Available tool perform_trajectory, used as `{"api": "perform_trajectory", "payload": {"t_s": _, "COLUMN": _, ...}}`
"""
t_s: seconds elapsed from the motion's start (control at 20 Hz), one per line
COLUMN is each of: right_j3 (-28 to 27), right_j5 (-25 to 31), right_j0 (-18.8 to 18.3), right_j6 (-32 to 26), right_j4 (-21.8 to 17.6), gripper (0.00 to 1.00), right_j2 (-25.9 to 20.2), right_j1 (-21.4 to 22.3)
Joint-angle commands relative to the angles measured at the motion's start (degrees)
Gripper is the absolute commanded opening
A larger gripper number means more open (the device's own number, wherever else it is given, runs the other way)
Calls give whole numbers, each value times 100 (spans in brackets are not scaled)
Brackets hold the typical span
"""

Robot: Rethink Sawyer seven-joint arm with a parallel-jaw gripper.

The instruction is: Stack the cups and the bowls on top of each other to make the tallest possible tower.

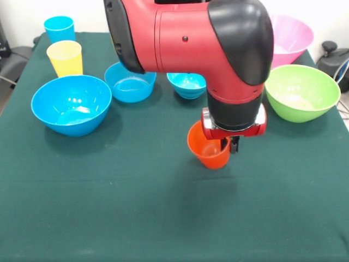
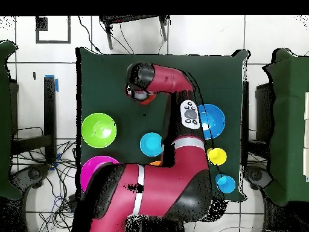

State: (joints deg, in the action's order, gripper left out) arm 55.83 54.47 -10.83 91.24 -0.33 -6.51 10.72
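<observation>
Orange-red cup (image 1: 208, 147) is tilted mid-bench, well apart from the bowls, with the tool (image 1: 233, 143) at its right rim, seemingly to lift it for stacking, though I cannot tell its grip.

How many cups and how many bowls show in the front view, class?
Cups: 3: sky blue cup, yellow cup, orange-red cup
Bowls: 5: large blue bowl, medium blue bowl, small blue bowl, pink bowl, green bowl
Total: 8

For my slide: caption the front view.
Sawyer's hand at the orange-red cup's rim, bowls and cups spread unstacked on green cloth.
</observation>
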Motion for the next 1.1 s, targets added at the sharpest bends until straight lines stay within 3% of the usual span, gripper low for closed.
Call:
{"api": "perform_trajectory", "payload": {"t_s": 0.05, "right_j3": -257, "right_j5": -185, "right_j0": 254, "right_j6": 55, "right_j4": -390, "gripper": 0, "right_j2": -146, "right_j1": 244}}
{"api": "perform_trajectory", "payload": {"t_s": 0.45, "right_j3": 51, "right_j5": -248, "right_j0": 410, "right_j6": 290, "right_j4": -338, "gripper": 0, "right_j2": 16, "right_j1": 483}}
{"api": "perform_trajectory", "payload": {"t_s": 1.1, "right_j3": 33, "right_j5": -821, "right_j0": 217, "right_j6": 276, "right_j4": -232, "gripper": 0, "right_j2": -119, "right_j1": 40}}
